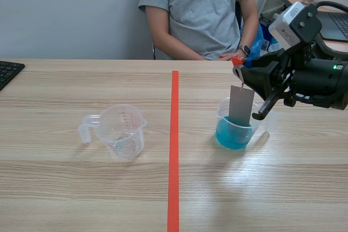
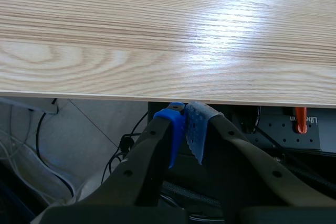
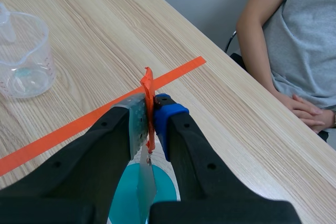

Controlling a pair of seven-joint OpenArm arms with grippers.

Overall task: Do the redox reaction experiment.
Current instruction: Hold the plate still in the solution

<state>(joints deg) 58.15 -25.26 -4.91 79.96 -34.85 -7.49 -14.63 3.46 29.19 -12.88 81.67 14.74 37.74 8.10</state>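
Note:
A clear cup of blue liquid (image 1: 234, 132) stands right of the red tape line. A grey metal sheet (image 1: 241, 105) hangs into it from an orange-red tag (image 1: 237, 61). My right gripper (image 1: 238, 68) is shut on that tag above the cup. In the right wrist view the tag (image 3: 148, 99) is pinched between the pads, with the sheet (image 3: 145, 181) dangling into the blue liquid (image 3: 157, 198). An empty clear measuring cup (image 1: 120, 131) stands left of the line. My left gripper (image 2: 185, 127) is shut on nothing, out past the table's near edge.
A person in a grey shirt (image 1: 198, 9) sits across the table, hands (image 1: 231, 55) resting near the far edge close to my right arm. A black keyboard (image 1: 7, 72) lies at the far left. The empty cup (image 3: 23, 56) shows ahead of the right gripper.

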